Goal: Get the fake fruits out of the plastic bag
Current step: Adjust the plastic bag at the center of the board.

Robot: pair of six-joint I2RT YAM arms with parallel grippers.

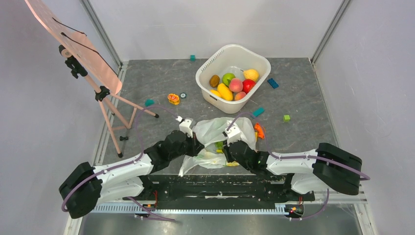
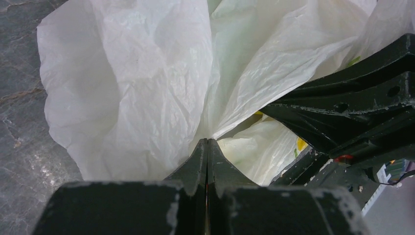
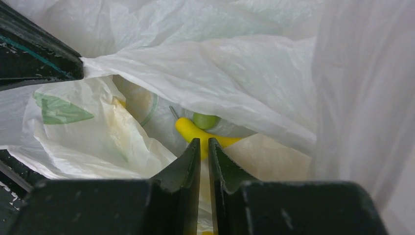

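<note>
Left wrist, left tool [image 2: 207, 142] clamped on plastic bag [image 2: 147, 73]

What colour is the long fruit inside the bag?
Yellow: a banana inside the bag, green fruit just behind. Right wrist view shows it best.

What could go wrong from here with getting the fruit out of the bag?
One: the right gripper is nearly closed right at the tip of the banana, with loose film of the bag all around, so it may pinch plastic too or slip off. Two: the left gripper pinches only a thin fold of the bag; pulling could tear it or drag everything along.
</note>
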